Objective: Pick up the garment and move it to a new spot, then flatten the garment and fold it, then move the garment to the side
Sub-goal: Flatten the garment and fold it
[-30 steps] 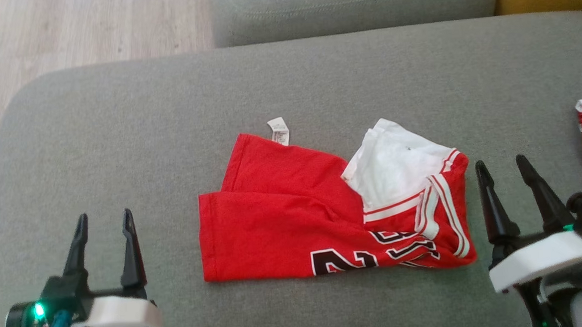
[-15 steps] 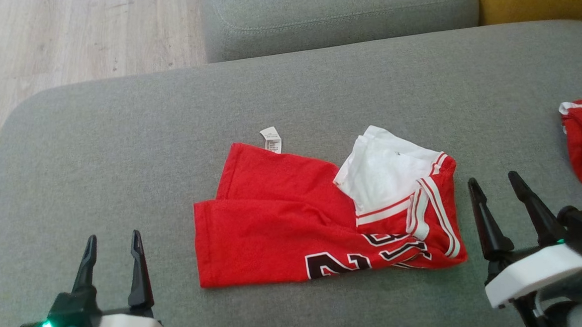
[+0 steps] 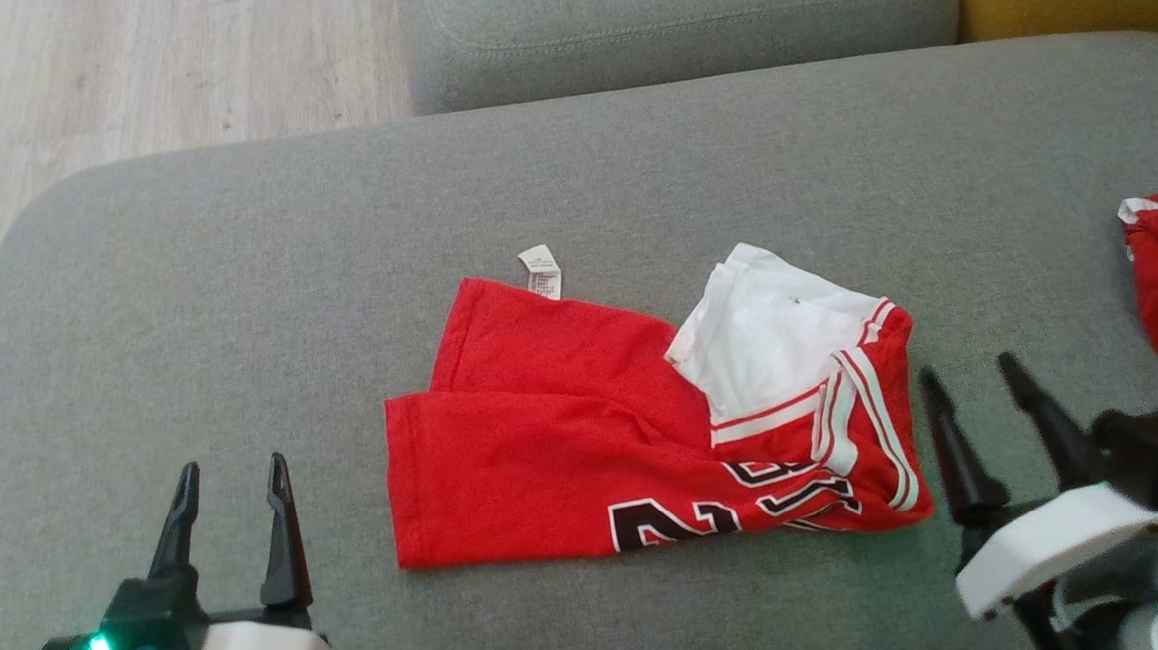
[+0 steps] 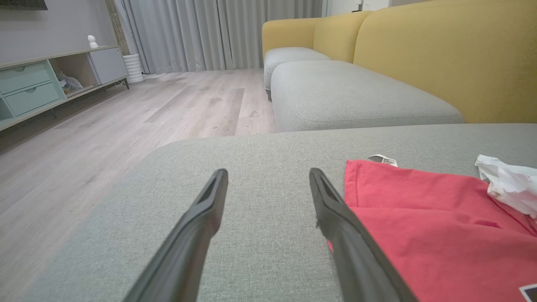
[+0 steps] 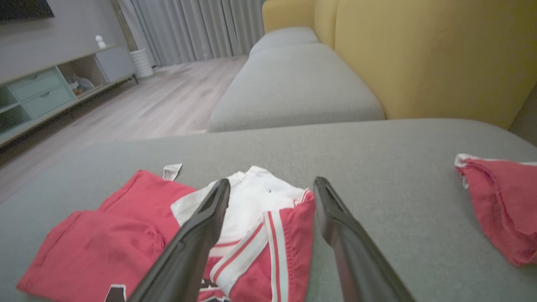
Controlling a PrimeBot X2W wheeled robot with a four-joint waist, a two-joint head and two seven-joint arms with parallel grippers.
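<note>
The folded red jersey (image 3: 545, 436) lay on the grey sofa cushion (image 3: 239, 264) between the left gripper (image 3: 232, 469) and the right gripper (image 3: 968, 369), nearer the right one. Both grippers' jaws were spread wide, holding and touching nothing.

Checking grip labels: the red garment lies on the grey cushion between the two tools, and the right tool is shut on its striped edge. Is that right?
No. The right tool is open and holds nothing, jaws apart beside the striped edge, as the head view shows. The red garment does lie on the grey cushion between it and the left tool.
</note>
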